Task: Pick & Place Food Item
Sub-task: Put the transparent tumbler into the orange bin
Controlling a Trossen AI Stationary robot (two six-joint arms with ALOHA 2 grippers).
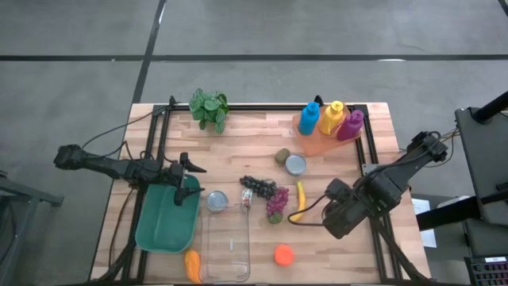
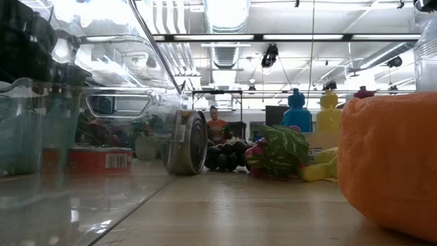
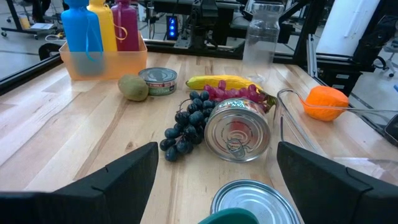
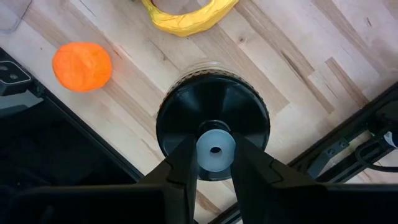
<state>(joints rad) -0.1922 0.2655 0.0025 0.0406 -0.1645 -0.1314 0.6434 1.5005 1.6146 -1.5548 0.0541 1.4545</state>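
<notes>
A clear jar (image 3: pixel 260 37) with a black lid (image 4: pixel 214 106) is under my right gripper (image 4: pixel 216 152), which points straight down and is shut on the lid's pale knob. In the high view this gripper (image 1: pixel 337 213) is at the table's right, just right of the banana (image 1: pixel 300 199). An orange (image 1: pixel 283 254) lies on the wood nearer the front edge. My left gripper (image 1: pixel 190 179) waits open over the far rim of the green bin (image 1: pixel 167 218), with nothing between its fingers. My right gripper pinches the pale round knob (image 4: pixel 216 144) at the centre of the jar's black lid between its two fingers, coming from above and pointing down. The jar stays upright below the fingers. I cannot tell whether its base is on the table.
Dark grapes (image 1: pixel 258 187), red grapes (image 1: pixel 276 202), a can on its side (image 3: pixel 237 129), two upright cans (image 1: pixel 216 200) (image 1: pixel 295 164) and a kiwi (image 1: pixel 282 156) crowd the middle. A clear container (image 1: pixel 226 242) stands at the front, a bottle tray (image 1: pixel 329 123) and a plant (image 1: pixel 209 107) at the back.
</notes>
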